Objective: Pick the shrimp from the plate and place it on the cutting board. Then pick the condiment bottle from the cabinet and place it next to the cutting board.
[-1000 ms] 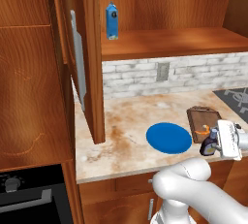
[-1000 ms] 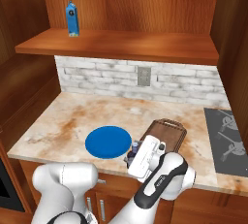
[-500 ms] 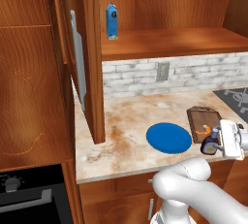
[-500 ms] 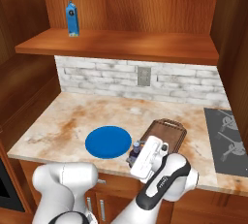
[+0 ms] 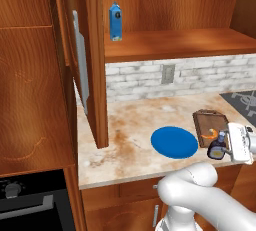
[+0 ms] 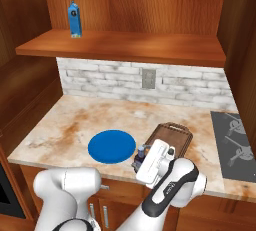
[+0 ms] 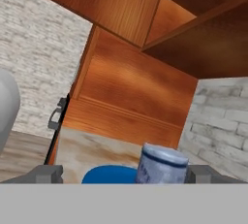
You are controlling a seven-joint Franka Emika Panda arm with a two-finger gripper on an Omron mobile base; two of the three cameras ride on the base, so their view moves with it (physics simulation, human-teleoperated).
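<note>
Marble counter [image 5: 135, 125] scene: shrimp [image 5: 211, 135] sits on the cutting board [image 5: 207, 123], condiment bottle [image 5: 217, 149] stands just beside it near the counter edge, and the gripper [image 5: 227, 146] is spread wide around it, so probably just letting go.

Both base cameras look forward and down from behind the arm, one from either side, at the flat round bright blue plate [image 5: 174, 142] [image 6: 112, 146] on the marbled counter, sharing it and the brick wall beyond. The hand camera sits low beside that plate [image 7: 109, 174], very near, facing the cabinet.
</note>
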